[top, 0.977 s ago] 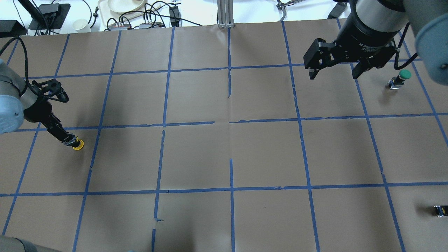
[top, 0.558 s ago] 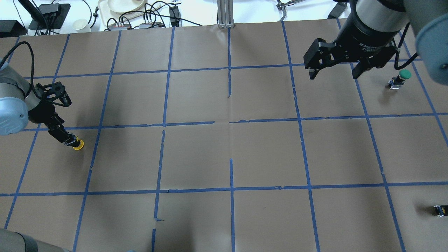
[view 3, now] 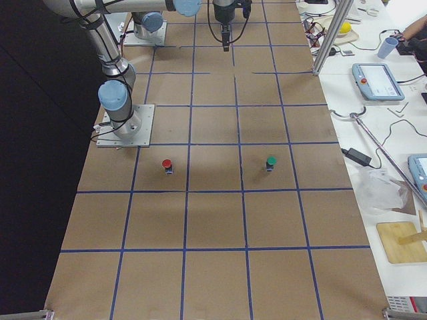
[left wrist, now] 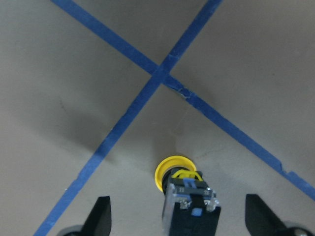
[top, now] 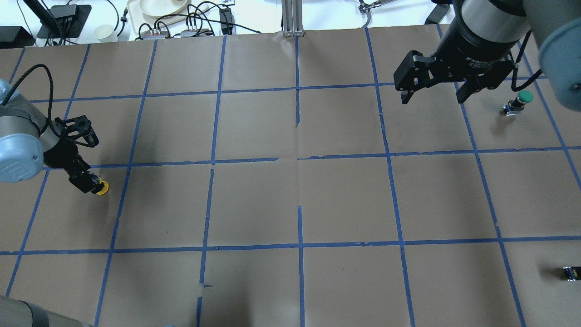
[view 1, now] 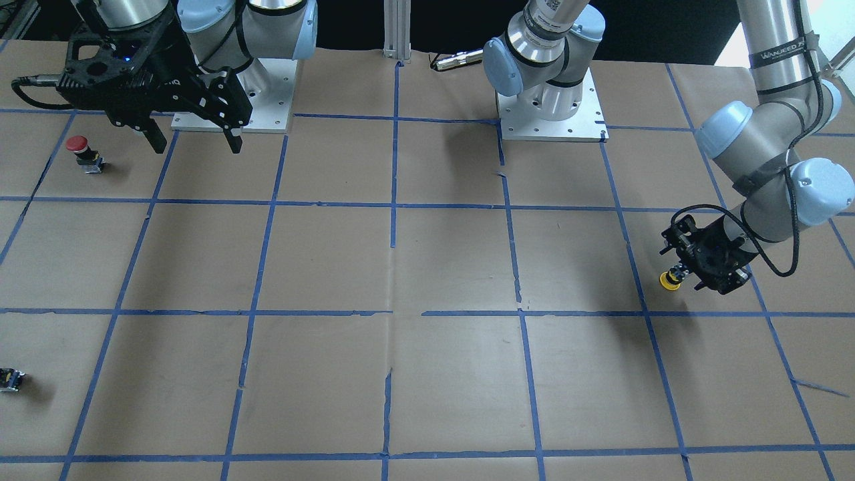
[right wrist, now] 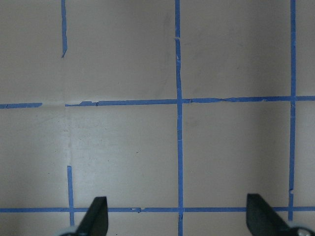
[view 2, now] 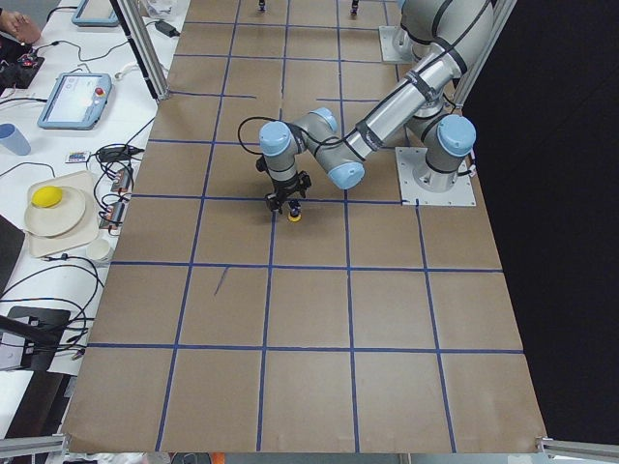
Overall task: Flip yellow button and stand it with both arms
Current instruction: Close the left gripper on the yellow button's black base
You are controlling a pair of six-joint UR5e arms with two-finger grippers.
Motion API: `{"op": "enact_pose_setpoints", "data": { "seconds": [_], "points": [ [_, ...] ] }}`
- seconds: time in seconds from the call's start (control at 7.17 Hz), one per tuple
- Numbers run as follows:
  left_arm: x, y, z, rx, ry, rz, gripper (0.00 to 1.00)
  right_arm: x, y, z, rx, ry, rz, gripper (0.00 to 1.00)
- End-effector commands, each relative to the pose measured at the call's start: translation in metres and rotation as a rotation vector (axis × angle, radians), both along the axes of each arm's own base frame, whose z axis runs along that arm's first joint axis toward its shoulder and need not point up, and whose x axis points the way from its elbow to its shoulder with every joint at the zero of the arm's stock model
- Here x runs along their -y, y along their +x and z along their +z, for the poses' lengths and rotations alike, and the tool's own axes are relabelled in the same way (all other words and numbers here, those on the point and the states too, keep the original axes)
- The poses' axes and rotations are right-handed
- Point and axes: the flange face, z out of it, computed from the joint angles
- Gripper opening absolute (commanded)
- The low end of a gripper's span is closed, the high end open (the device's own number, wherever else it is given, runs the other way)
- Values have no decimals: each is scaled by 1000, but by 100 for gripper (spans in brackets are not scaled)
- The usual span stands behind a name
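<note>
The yellow button (top: 102,187) is on the paper at the table's left side, with its cap against the paper and its black-blue contact block (left wrist: 191,206) pointing back at my left wrist. It also shows in the front view (view 1: 669,280). My left gripper (left wrist: 179,214) is low over it and open. Its fingers (left wrist: 101,216) stand wide apart on either side of the block and do not touch it. My right gripper (top: 431,93) hangs open and empty high over the far right of the table, far from the button.
A green-capped button (top: 523,100) stands at the far right, just beyond my right gripper. A red-capped button (view 1: 80,150) stands near the right arm's base. Only its small black block shows at the right edge of the top view. Blue tape lines grid the brown paper (top: 299,200).
My left arm's wrist has swung and come down a little, staying low by the button. The yellow button has kept its place. The right arm has not moved.
</note>
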Motion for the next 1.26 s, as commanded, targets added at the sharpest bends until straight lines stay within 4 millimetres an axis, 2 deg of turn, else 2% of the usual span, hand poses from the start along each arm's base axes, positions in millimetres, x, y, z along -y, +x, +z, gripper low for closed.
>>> {"op": "enact_pose_setpoints", "data": {
  "seconds": [0.0,0.14,0.28,0.42,0.7,0.84,0.98,1.12],
  "points": [
    [-2,2,-1,21,17,-13,73,0,0,0,0,-1,-1,100],
    [-2,2,-1,21,17,-19,69,0,0,0,0,-1,-1,100],
    [-2,2,-1,20,17,-22,45,0,0,0,0,-2,-1,100],
    [-1,2,0,22,14,-24,15,0,0,0,0,-2,-1,100],
    [3,-2,16,33,-11,-41,4,0,0,0,0,-1,-1,100],
    [3,-5,22,36,-25,-45,3,0,0,-1,0,1,-1,100],
    [6,-4,41,43,-62,-44,3,0,0,-1,0,1,-1,100],
    [18,-12,53,-60,-88,-40,3,0,0,-1,0,1,-1,100]
  ]
}}
